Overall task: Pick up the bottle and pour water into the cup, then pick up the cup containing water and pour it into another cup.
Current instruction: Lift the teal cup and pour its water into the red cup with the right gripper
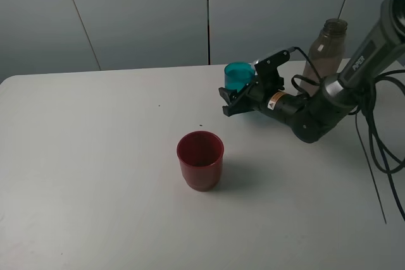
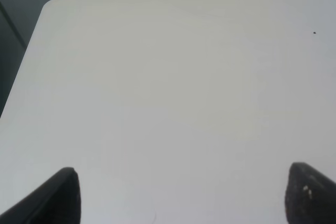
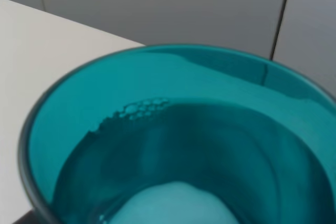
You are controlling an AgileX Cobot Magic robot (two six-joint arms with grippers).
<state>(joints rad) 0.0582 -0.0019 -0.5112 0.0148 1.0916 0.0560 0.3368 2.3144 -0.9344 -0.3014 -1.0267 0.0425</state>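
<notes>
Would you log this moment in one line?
right gripper: grips teal cup with water | red cup: on table | left gripper: open

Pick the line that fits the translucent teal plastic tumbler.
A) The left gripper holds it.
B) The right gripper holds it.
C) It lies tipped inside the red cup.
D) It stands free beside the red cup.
B: the right gripper is shut on the translucent teal plastic tumbler, apart from the wide dark red plastic cup, while the left gripper stands open and holds nothing.
</notes>
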